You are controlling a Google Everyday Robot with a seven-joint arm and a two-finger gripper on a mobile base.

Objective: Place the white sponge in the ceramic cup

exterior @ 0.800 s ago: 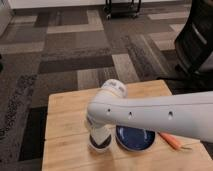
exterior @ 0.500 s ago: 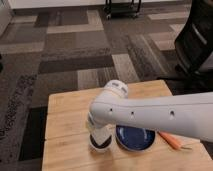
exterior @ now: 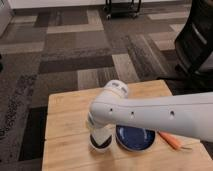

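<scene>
End effector [exterior: 101, 133] hangs directly over the ceramic cup [exterior: 94, 145], near the table [exterior: 65, 150] front edge. The pale shape at the cup mouth is the gripper itself; I cannot make out the white sponge. Keep your descent vertical; the gripper is already opening, with no sponge to release. Blue plate [exterior: 135, 139] sits just right.

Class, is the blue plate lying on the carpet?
No: the plate lies on the table beside the cup, and the gripper hangs right over that cup.

office | carpet tiles [exterior: 75, 55], desk chair [exterior: 197, 45] | gripper [exterior: 100, 134] above wooden table [exterior: 65, 142]
</scene>
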